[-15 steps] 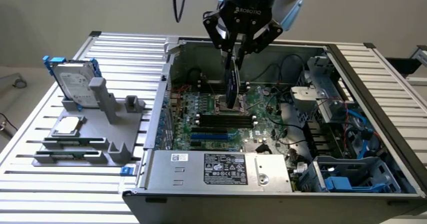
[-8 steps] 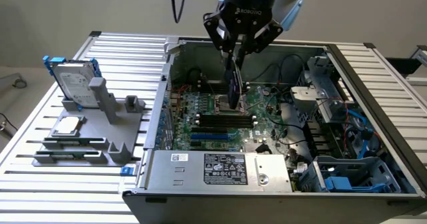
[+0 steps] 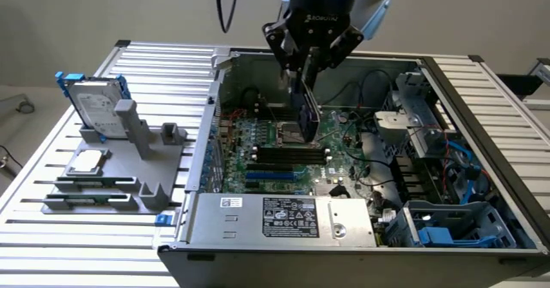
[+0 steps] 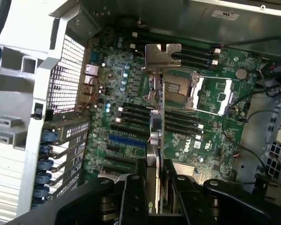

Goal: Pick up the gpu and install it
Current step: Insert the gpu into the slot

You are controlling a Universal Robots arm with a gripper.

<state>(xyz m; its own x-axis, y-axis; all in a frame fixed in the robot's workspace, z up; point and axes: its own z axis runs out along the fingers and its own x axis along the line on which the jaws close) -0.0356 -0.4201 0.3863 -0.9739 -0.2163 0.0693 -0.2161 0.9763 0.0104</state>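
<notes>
- Hanging edge-on inside the open computer case, the gpu is pinched between the closed fingers of the gripper. It sits above the motherboard, near the CPU socket.
- Seen down its thin edge in the wrist view, the card has a bent silver end bracket at the far end and a bulky fan cooler on one face.
- Whether its lower edge already touches the board is hard to tell. It seems to sit over the black slots rather than in line with the blue slot.
- Pressed down off a slot, the edge connector could jam on hard plastic ridges or scrape the small upright components around them.
- The bracket's sheet-metal tab could catch on the perforated rear wall of the case if the card drifts that way.
- The grip is a narrow pinch on the card, so a sideways push at contact could tilt it between the fingers.
- The thin red wires beside the rear wall are loose and could snag.
</notes>
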